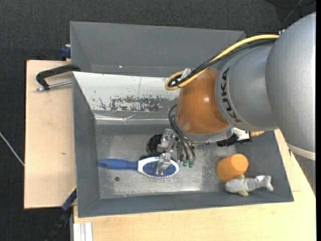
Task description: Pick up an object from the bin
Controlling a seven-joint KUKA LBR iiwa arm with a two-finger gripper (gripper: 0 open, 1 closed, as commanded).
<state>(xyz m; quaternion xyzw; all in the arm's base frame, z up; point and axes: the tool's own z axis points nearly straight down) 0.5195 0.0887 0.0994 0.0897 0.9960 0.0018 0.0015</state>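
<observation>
My gripper [164, 160] hangs low over the middle of the bin floor, its metal fingertips down on the oval head of a blue and white brush [135, 165]. The brush lies flat, its blue handle pointing left. Whether the fingers are round the brush head I cannot tell. A small black round thing [153, 143] lies just behind the gripper, partly hidden by it.
An orange ball-like thing [231, 166] lies at the right of the bin floor, with a grey toy animal [249, 184] in front of it near the front wall. The arm with its orange cover covers the bin's back right.
</observation>
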